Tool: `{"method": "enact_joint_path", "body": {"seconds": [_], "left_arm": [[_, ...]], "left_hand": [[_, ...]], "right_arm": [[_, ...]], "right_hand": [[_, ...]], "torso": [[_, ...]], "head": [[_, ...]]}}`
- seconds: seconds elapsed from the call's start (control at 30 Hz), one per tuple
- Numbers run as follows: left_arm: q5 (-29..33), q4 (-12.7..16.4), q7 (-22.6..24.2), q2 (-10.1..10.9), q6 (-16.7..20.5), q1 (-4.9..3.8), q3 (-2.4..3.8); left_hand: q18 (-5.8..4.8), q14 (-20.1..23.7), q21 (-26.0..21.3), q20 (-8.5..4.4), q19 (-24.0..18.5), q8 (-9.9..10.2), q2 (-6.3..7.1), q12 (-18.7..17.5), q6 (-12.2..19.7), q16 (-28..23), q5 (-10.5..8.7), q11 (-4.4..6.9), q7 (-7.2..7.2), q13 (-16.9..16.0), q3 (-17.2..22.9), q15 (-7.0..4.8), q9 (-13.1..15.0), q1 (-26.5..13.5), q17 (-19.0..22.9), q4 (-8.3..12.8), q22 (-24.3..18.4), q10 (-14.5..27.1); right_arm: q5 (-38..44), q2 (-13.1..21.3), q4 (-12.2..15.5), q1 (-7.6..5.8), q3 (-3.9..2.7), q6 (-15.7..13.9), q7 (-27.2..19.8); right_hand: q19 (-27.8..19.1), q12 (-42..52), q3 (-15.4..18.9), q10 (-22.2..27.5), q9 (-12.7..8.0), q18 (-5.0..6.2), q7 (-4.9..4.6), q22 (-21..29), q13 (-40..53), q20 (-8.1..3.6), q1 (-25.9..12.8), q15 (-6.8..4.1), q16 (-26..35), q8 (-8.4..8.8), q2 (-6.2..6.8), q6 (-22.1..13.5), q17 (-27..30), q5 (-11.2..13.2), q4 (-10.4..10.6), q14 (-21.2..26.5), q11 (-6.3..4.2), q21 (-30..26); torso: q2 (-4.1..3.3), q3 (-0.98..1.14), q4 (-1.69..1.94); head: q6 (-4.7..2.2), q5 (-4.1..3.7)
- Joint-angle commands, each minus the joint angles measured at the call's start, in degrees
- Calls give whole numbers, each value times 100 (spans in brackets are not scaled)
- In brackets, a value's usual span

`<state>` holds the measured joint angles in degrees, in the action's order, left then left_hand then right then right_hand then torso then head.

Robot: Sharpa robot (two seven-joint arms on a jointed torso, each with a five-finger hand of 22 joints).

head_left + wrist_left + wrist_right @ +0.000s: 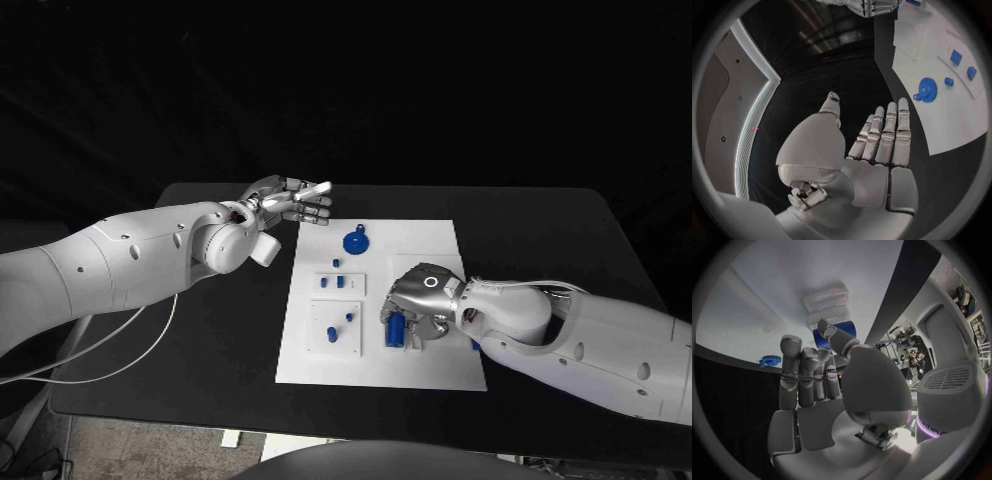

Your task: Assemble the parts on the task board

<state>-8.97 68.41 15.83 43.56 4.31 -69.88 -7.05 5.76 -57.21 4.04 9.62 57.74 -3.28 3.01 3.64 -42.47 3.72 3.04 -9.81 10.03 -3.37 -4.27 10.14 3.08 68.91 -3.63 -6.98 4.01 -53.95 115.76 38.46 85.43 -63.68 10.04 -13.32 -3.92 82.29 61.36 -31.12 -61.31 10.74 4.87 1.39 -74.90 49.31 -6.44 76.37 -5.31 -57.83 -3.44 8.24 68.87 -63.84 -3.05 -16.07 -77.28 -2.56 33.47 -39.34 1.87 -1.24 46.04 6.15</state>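
The right hand (421, 292), fingers closed and holding the blue cylinder, hangs over the board (433, 240); the blue cylinder (394, 331) lies at its seven o'clock, lengthwise twelve-to-six. The left hand (283, 200) is spread empty, far off.

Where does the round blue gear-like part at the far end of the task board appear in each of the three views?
Head view: the round blue part lies near the board's far edge, by the left hand.
Left wrist view: it lies on the board beyond the fingers.
Right wrist view: a toothed blue piece, probably the same part, at the board's edge.
Shared landmark: the white task board.
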Motion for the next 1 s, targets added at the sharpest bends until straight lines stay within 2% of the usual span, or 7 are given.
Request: {"method": "enact_joint_path", "body": {"seconds": [0.03, 0.43, 0.53, 0.87, 0.93, 1.0], "left_arm": [[12, 21, 30, -9, -42, -7, 3], [7, 29, 25, -6, -44, -7, 3], [6, 34, 22, -3, -43, -7, 3], [-5, 40, 0, 3, -46, -8, 3], [-10, 39, -10, 5, -47, -8, 3], [-12, 41, -16, 5, -50, -8, 3]], "left_hand": [[42, 33, -8, -9, -5, 18, -20, -14, -35, -25, -17, 0, 12, 3, -25, 3, -3, 21, 6, 7, 0, -7], [42, 33, -8, -9, -5, 18, -20, -14, -35, -25, -17, 0, 12, 3, -25, 3, -3, 21, 6, 7, 0, -7], [42, 33, -8, -9, -5, 18, -20, -14, -35, -25, -17, 0, 12, 3, -25, 3, -3, 21, 6, 7, 0, -7], [45, 39, -8, -7, -6, 18, 4, -15, -38, -25, -17, -5, 18, 4, -17, 5, -2, 33, 6, -5, 0, -7], [46, 38, -7, -7, -2, 17, -1, -15, -44, -25, -18, -6, 20, 4, -15, 5, -2, 36, 6, -7, 1, -8], [47, 37, -6, -8, 0, 17, -1, -15, -49, -24, -18, -6, 20, 4, -15, 4, -2, 38, 5, -8, 1, -7]], "right_arm": [[77, -27, -35, 5, 1, 110, -56], [90, -96, -111, 32, 4, 149, -89], [90, -104, -121, 34, 5, 201, -77], [93, -138, -149, 51, 11, 397, -16], [101, -146, -152, 54, 12, 488, 20], [105, -151, -157, 55, 13, 553, 46]], "right_hand": [[-49, 14, -6, 32, 2, 74, -320, -289, -8, 11, -5, 0, 35, -19, -35, 361, 13, 19, -10, 50, 10, -43], [-82, 7, -34, 79, -7, 81, -308, -278, -23, 16, -2, 3, 52, -17, -39, 327, 17, 18, -10, 82, 7, -93], [-111, -15, -52, 128, -42, 88, -301, -265, -47, 17, -2, 4, 75, -11, -35, 216, 30, 18, -12, 113, 7, -152], [-258, -130, -208, 304, -440, 133, -202, -163, -181, 34, 10, 20, 276, -10, 37, -328, 189, 10, -15, 298, 7, -633], [-336, -202, -215, 368, -558, 150, -117, -99, -229, 39, 36, 27, 419, -8, 72, -613, 291, 10, -17, 402, 2, -910], [-353, -238, -197, 382, -661, 147, -77, -93, -282, 41, 66, 30, 475, -15, 86, -736, 339, 9, -8, 450, 1, -958]], "torso": [[3, -3, -2], [-1, 0, 1], [-1, 0, 1], [3, 1, -2], [3, 1, -2], [4, 0, -1]], "head": [[-2, 2], [5, 1], [5, 1], [20, 20], [20, 20], [17, 19]]}}
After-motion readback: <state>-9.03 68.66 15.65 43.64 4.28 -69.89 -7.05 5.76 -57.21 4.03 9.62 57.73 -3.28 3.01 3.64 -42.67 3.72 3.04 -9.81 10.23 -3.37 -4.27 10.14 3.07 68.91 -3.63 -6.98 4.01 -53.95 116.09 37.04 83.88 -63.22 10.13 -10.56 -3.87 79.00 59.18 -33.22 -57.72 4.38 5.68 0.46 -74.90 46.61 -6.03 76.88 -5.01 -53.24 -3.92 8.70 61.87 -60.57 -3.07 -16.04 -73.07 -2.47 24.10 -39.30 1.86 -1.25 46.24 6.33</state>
